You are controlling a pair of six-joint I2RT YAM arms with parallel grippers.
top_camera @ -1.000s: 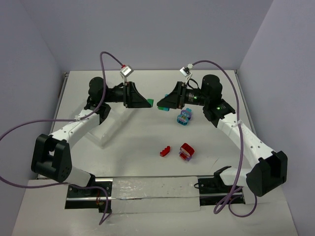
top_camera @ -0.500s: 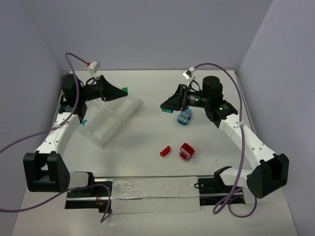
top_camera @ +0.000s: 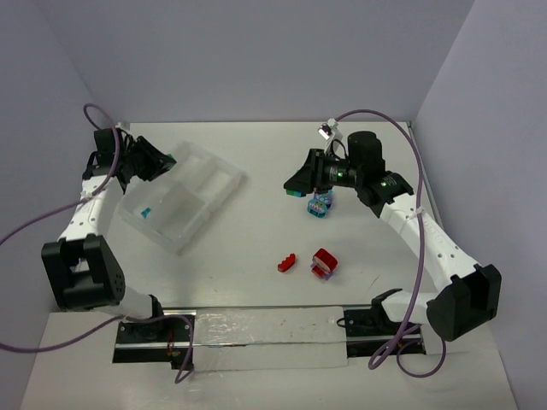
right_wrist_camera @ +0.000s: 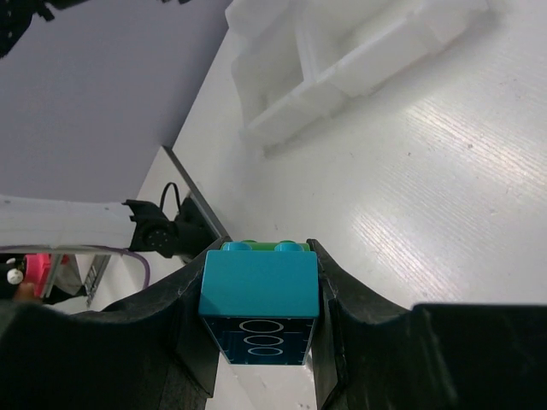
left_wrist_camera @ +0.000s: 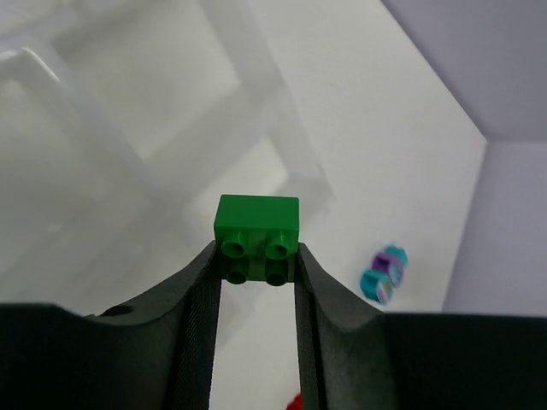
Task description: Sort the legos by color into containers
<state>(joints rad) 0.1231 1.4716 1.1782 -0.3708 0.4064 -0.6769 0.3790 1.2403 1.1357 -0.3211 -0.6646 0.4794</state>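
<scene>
My left gripper (top_camera: 162,160) is shut on a green brick (left_wrist_camera: 256,231), held above the far-left end of the white organizer tray (top_camera: 198,178), whose compartments are the containers (left_wrist_camera: 128,128). One teal brick (top_camera: 147,211) lies in a near-left compartment. My right gripper (top_camera: 293,187) is shut on a teal brick (right_wrist_camera: 259,295) with a green brick (right_wrist_camera: 256,245) stuck behind it, held above the table right of the tray. A purple-and-teal cluster (top_camera: 320,205) lies just beside it. A small red brick (top_camera: 286,263) and a bigger red cluster (top_camera: 325,262) lie on the table nearer the bases.
White walls close the table on the left, back and right. A metal rail with a clear strip (top_camera: 265,333) runs along the near edge between the arm bases. Purple cables loop over both arms.
My left arm has swung from the table's middle out to the far left with the green brick, uncovering the tray. My right gripper has drawn back a little to the right, still gripping its teal brick.
</scene>
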